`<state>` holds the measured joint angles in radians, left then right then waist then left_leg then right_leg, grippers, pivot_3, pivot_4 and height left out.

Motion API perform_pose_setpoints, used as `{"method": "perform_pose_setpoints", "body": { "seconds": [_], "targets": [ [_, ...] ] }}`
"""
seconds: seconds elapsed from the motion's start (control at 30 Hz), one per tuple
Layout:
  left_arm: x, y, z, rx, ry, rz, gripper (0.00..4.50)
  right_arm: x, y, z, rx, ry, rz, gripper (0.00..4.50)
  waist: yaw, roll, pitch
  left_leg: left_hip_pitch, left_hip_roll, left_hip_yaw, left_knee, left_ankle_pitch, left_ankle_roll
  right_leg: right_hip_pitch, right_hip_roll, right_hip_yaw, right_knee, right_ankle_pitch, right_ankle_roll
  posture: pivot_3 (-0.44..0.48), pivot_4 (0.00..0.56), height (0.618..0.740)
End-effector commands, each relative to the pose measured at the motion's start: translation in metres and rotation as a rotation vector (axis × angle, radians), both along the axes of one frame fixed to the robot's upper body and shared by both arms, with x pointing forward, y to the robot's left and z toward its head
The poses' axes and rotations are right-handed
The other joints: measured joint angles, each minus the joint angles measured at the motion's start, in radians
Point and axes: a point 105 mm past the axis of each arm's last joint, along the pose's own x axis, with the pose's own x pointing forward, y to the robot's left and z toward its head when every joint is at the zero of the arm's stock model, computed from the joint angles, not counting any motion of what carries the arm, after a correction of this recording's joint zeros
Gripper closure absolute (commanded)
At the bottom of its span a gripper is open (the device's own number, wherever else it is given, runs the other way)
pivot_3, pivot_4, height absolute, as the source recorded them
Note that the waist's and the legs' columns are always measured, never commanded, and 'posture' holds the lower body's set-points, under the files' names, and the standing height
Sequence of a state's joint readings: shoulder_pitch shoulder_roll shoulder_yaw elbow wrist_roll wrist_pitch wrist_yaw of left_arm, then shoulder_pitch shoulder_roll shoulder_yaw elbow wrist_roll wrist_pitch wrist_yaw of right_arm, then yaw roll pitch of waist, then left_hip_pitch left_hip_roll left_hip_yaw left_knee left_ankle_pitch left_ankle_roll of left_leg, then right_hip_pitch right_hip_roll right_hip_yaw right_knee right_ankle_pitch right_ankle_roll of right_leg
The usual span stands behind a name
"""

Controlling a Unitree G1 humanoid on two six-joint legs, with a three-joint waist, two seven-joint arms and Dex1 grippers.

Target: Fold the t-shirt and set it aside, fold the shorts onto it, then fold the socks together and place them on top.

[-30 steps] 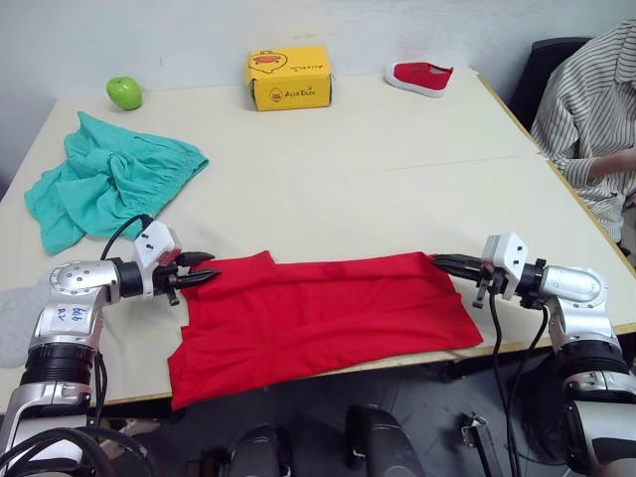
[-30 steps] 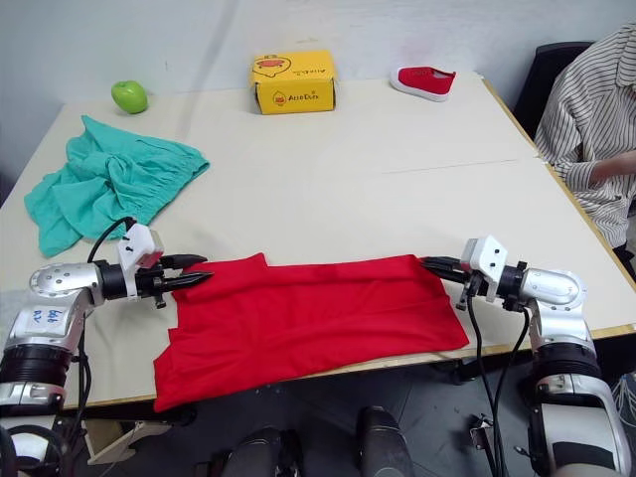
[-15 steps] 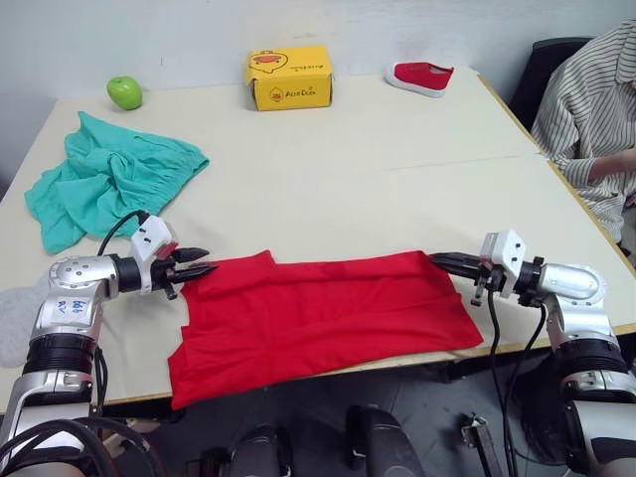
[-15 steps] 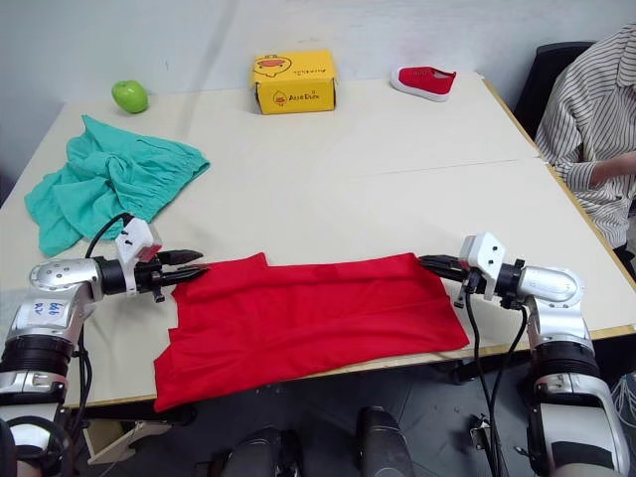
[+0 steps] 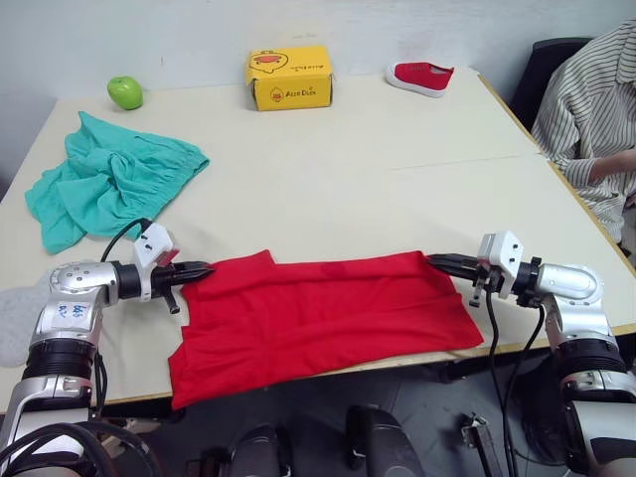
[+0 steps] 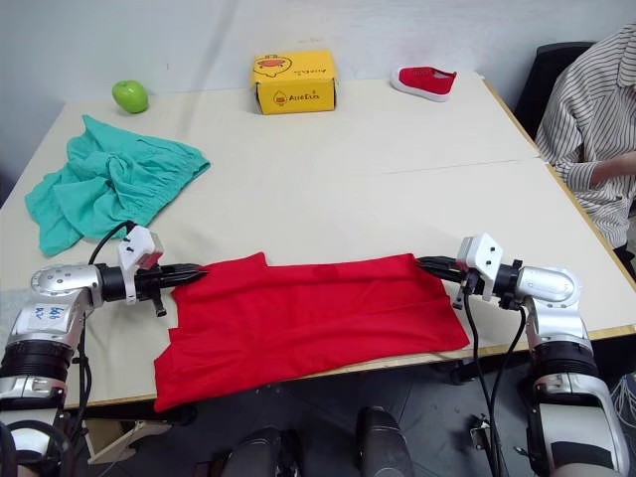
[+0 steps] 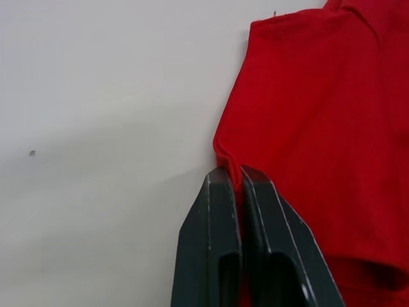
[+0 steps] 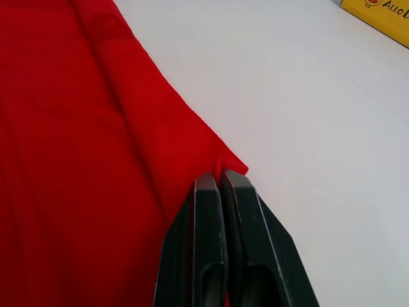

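Note:
The red t-shirt [image 5: 318, 313] lies flat along the table's front edge as a long band, its lower left corner hanging over the edge. My left gripper [image 5: 202, 268] is shut on the shirt's upper left edge; the left wrist view shows the fingertips [image 7: 225, 185] pinching a fold of red cloth [image 7: 319, 128]. My right gripper [image 5: 434, 260] is shut on the shirt's upper right corner [image 8: 230, 167]. The teal shorts [image 5: 104, 179] lie crumpled at the back left. A light grey fuzzy patch, the socks [image 5: 14, 308], shows at the left table edge behind my left arm.
A green apple [image 5: 124, 92], a yellow box [image 5: 288, 77] and a small red shoe [image 5: 419, 76] stand along the far edge. A person in a striped shirt [image 5: 596, 109] sits at the right side. Bare tabletop [image 5: 378, 179] spreads between the shirt and the box.
My left gripper's fingers, apart one second ago, have closed on the shirt's left edge. The right gripper has stayed shut on the right corner.

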<state>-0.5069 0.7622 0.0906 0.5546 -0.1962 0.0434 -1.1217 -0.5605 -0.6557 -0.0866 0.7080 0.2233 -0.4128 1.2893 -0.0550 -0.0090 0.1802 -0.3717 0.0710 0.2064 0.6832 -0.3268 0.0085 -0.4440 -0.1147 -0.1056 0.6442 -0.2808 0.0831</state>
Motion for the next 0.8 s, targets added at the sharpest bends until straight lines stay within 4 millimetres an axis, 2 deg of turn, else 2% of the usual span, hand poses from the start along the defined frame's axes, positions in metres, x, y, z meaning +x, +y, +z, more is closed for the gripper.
{"method": "perform_pose_setpoints", "body": {
  "seconds": [0.03,0.17,0.33,0.47,0.6,0.73,0.8],
  "targets": [
    [0.002,0.003,0.021,0.016,-0.120,-0.006,4.47,0.002,0.003,0.014,0.018,-0.056,0.013,4.50,0.000,0.000,0.000,0.000,0.000,0.000,0.000,0.000,0.000,0.000,0.000,0.000,0.000,0.000,0.000,0.000,0.150,0.740],
    [0.001,0.004,0.026,0.051,-0.186,-0.026,4.47,0.003,0.002,0.015,0.016,-0.054,0.012,4.50,0.000,0.000,0.000,0.000,0.000,0.000,0.000,0.000,0.000,0.000,0.000,0.000,0.000,0.000,0.000,0.000,0.150,0.740],
    [-0.008,-0.006,0.052,0.119,-0.431,-0.137,4.47,0.000,-0.003,0.020,0.009,-0.072,0.010,4.50,0.000,0.000,0.000,0.000,0.000,0.000,0.000,0.000,0.000,0.000,0.000,0.000,0.000,0.000,0.000,0.000,0.150,0.740],
    [-0.020,-0.008,0.054,0.186,-0.502,-0.199,4.47,-0.003,-0.005,0.024,0.005,-0.096,0.010,4.50,0.000,0.000,0.000,0.000,0.000,0.000,0.000,0.000,0.000,0.000,0.000,0.000,0.000,0.000,0.000,0.000,0.150,0.740],
    [-0.022,0.001,0.041,0.134,-0.422,-0.130,4.47,-0.007,-0.004,0.020,0.010,-0.085,0.009,4.50,0.000,0.000,0.000,0.000,0.001,0.000,0.000,0.000,0.000,0.000,0.000,0.000,0.000,0.000,0.000,0.000,0.150,0.740],
    [-0.022,0.006,0.020,0.014,-0.195,-0.053,4.47,-0.007,0.001,0.015,0.015,-0.069,0.018,4.50,0.000,0.000,0.000,0.000,0.000,0.000,0.000,0.000,0.000,0.000,0.000,0.000,-0.001,0.000,0.000,0.000,0.150,0.740],
    [-0.022,0.007,0.015,-0.008,-0.130,-0.035,3.94,-0.006,0.004,0.014,0.017,-0.065,0.023,4.50,0.000,0.000,0.000,0.000,0.000,0.000,0.000,0.000,0.000,0.000,0.000,0.000,-0.001,0.000,0.000,0.000,0.150,0.740]
  ]
}}
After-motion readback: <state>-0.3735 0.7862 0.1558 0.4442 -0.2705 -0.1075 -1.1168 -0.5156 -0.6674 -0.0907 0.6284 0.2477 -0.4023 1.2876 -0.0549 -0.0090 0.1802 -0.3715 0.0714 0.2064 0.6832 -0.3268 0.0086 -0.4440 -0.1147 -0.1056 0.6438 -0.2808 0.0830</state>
